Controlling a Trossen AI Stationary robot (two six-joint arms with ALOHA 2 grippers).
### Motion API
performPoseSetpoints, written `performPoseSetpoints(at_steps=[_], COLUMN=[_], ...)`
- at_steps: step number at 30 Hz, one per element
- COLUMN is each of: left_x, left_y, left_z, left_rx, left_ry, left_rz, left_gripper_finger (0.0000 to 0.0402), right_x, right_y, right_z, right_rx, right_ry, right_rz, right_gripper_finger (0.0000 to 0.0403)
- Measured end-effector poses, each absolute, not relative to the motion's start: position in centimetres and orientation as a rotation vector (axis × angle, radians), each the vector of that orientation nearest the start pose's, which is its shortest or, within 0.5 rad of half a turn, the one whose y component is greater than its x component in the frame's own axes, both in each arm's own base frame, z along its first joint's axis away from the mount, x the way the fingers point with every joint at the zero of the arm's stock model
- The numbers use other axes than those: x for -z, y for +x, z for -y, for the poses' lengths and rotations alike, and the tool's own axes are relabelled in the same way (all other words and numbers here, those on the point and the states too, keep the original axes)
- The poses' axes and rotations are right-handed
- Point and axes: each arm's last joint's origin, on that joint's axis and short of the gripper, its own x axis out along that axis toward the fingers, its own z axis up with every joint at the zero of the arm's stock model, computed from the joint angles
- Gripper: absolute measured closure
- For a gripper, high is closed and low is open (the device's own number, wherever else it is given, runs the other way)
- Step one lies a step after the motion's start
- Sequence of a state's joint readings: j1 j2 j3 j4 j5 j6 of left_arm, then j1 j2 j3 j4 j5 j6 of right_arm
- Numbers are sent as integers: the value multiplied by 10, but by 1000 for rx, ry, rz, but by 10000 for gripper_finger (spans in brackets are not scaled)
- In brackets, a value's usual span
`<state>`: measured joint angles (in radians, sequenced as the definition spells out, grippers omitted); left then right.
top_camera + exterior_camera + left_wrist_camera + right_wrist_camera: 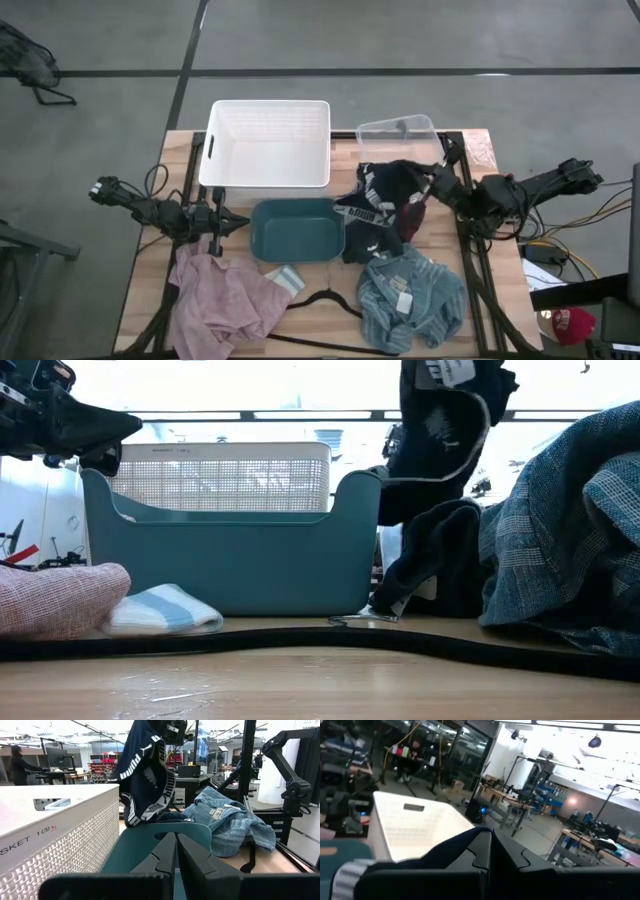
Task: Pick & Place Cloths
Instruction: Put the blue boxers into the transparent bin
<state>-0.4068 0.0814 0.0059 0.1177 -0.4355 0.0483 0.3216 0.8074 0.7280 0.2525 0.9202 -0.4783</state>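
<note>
My right gripper is shut on the navy garment with white lettering, held up over the table's middle right; it also shows in the left wrist view. A maroon cloth lies under it. The light blue striped garment lies bunched at the near right. The pale pink cloth lies at the near left, with a small pale striped sock beside it. My left gripper is shut and empty, just left of the teal bin. My right gripper pinches a bunched upper part of the navy garment between its two fingers, coming from the table's right. The garment hangs slack below the fingers. Its lower part hangs above the table beside the teal bin.
A white slatted bin and a clear bin stand at the far edge, with the teal bin in front of them. A black wire hanger lies near the front edge between the pink and blue cloths.
</note>
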Motion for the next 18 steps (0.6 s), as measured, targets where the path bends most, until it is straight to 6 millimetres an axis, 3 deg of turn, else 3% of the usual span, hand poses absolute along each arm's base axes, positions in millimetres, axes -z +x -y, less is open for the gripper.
performPoseSetpoints(at_steps=[18], left_x=[-170], left_y=[96], left_z=[28], left_rx=[-29], left_ry=[31], left_rz=[39], left_gripper_finger=[376], right_x=[-382], right_y=[159], right_z=[-28], right_rx=[666], right_ry=[-455], right_rz=[126], right_gripper_finger=[394])
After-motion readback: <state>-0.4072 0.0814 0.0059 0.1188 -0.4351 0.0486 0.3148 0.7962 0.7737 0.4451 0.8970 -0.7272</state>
